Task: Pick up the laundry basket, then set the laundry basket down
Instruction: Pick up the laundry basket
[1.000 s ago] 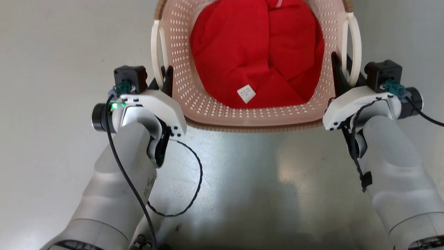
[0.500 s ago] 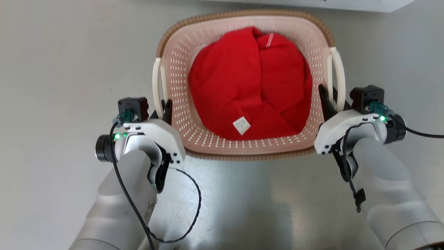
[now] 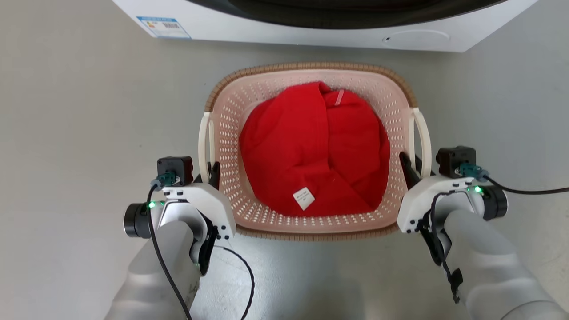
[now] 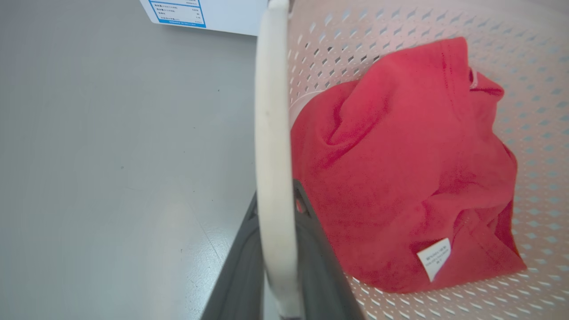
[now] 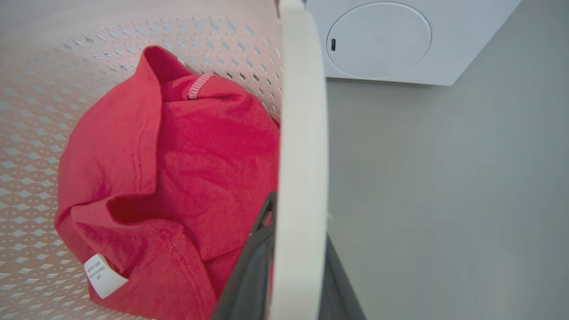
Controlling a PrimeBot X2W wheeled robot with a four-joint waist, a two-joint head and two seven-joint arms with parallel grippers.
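The laundry basket (image 3: 224, 133), cream-white and perforated under a brown woven-look rim, sits mid-view with a crumpled red garment (image 3: 311, 151) inside. My left gripper (image 3: 210, 171) is shut on the basket's left white handle (image 3: 204, 142). In the left wrist view that handle (image 4: 271, 133) runs between the two dark fingers (image 4: 240, 271). My right gripper (image 3: 412, 165) is shut on the right handle (image 3: 423, 135), which the right wrist view shows as a white bar (image 5: 300, 133) between the fingers (image 5: 251, 271). Whether the basket rests on the floor I cannot tell.
A white washer (image 3: 311, 38) stands just beyond the basket's far rim, with a blue-edged label (image 3: 163, 26) at its left corner and a round cover (image 5: 378, 40) low on its right. Grey floor (image 3: 80, 133) spreads to both sides.
The whole picture has shifted, so the camera moved; the washer's front has come into view at the top. The basket and both grippers now look smaller and lower, the left grip unchanged, the right closed further.
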